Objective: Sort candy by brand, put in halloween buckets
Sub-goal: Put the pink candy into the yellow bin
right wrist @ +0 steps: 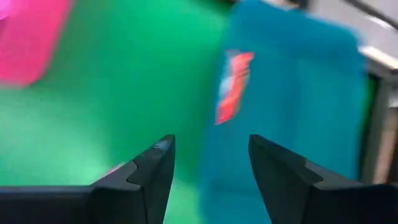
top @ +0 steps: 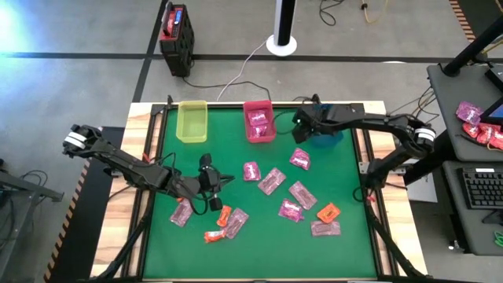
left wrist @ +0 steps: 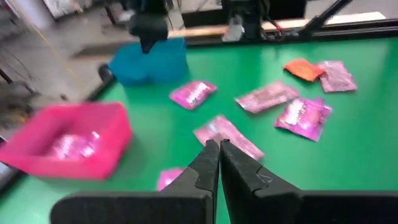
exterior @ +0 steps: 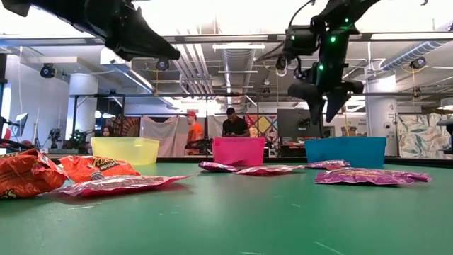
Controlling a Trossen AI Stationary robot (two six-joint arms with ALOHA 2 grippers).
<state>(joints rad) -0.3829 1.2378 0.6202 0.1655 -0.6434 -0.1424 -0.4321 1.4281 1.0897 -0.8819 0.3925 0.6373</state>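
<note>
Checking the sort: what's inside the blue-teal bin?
One orange-red packet shows inside the blue-teal translucent plastic bin, below the right gripper's open fingers. The arm hides the rest from above.

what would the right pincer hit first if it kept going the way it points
Likely the blue bin: the open right pincer faces it, an orange-red packet showing there. Depth is unclear.

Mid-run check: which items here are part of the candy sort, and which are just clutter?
Job:
pink candy packets
orange candy packets
yellow-green bin
pink bin
blue bin

Clutter:
black-and-red box
keyboard
white post base
</note>
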